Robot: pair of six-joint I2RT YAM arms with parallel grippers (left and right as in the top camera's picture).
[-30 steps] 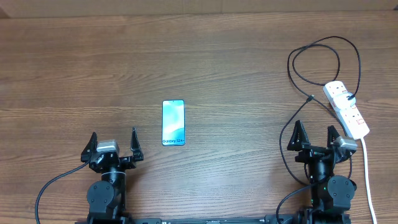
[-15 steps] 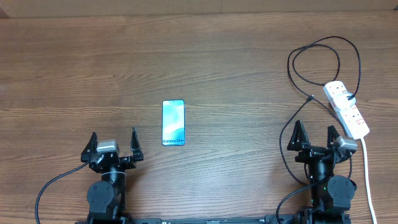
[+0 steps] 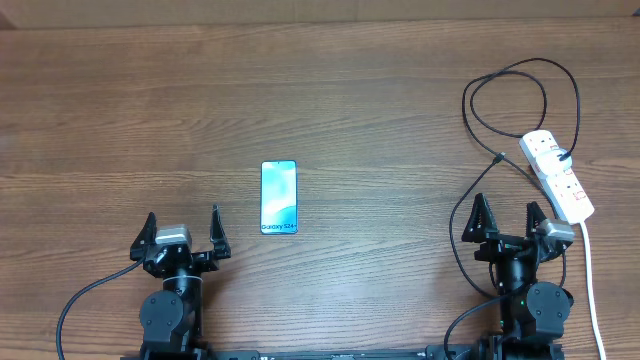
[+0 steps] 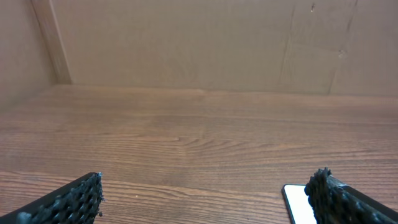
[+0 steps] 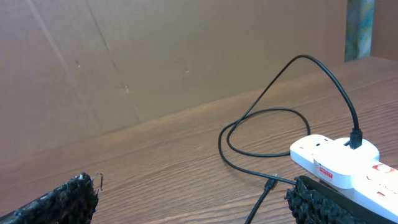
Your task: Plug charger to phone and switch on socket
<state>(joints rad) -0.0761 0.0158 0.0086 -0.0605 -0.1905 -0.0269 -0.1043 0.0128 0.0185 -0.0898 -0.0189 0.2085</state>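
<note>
The phone (image 3: pixel 280 197) lies flat on the wooden table, screen up, just up and right of my left gripper (image 3: pixel 182 229); its white corner shows in the left wrist view (image 4: pixel 296 200). The socket (image 3: pixel 556 176) is a white power strip at the far right, also in the right wrist view (image 5: pixel 339 162). The charger (image 3: pixel 480 110) loops above it, its white plug in the strip's second outlet (image 5: pixel 355 137) and its connector tip (image 5: pixel 271 183) loose on the table left of the strip. My right gripper (image 3: pixel 509 222) sits below the tip. Both grippers are open and empty.
The strip's thick white cord (image 3: pixel 590 275) runs down the right edge past my right arm. A brown cardboard wall (image 4: pixel 186 43) stands behind the table's far edge.
</note>
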